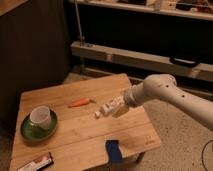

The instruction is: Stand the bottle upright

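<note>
Camera view. Wooden table (75, 135) fills the lower left of the scene. The white arm (165, 90) reaches in from the right over the table's right half.

Gripper (116, 106): well above the table top, right of centre, pointing left. Whether it is open or closed, and whether it has hold of anything: cannot tell.

Bottle (101, 111): small and whitish, lying on its side on the wood near the table's centre, not upright. It appears just left of the gripper's tip. Contact between the two cannot be made out.

Carrot (80, 103): orange, flat on the table, just left of and slightly farther back than the bottle, apart from it.

White cup (40, 116): upright on a green plate (27, 132) at the left side, well apart from the bottle.

Blue object (112, 149): at the near edge, right of centre.

Wrapped snack bar (36, 162): at the near left corner.
</note>
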`<action>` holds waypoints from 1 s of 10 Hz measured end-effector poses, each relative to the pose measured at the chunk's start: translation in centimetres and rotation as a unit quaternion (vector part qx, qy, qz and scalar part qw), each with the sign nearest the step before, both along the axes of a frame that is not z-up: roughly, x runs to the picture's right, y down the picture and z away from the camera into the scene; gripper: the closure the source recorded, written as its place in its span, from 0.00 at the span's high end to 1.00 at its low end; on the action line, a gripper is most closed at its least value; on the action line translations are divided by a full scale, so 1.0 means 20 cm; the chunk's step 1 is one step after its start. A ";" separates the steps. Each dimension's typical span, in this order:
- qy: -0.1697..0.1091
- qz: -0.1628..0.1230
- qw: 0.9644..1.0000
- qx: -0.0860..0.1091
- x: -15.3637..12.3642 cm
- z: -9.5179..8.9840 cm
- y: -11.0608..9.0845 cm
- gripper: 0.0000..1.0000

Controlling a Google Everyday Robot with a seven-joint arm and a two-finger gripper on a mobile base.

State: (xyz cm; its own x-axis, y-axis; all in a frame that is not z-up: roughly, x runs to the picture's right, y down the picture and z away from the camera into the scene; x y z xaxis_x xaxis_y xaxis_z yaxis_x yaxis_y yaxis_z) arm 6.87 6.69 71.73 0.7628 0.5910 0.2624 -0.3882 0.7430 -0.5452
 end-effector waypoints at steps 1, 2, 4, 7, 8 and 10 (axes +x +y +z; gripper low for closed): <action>-0.003 0.000 1.000 0.002 -0.01 0.00 0.00 0.80; -0.010 -0.002 1.000 0.013 -0.02 -0.01 -0.01 0.80; -0.080 -0.038 0.992 0.089 -0.07 -0.05 -0.02 0.80; -0.195 -0.129 0.946 0.222 -0.16 -0.15 -0.05 0.80; -0.213 -0.146 0.934 0.249 -0.17 -0.17 -0.06 0.80; -0.244 -0.175 0.905 0.301 -0.18 -0.22 -0.08 0.80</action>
State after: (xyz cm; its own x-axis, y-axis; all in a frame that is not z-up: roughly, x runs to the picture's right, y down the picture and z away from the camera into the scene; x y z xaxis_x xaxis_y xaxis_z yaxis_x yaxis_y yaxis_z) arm 3.23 5.03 67.43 0.5830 -0.0268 0.8121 0.1066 0.9933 -0.0437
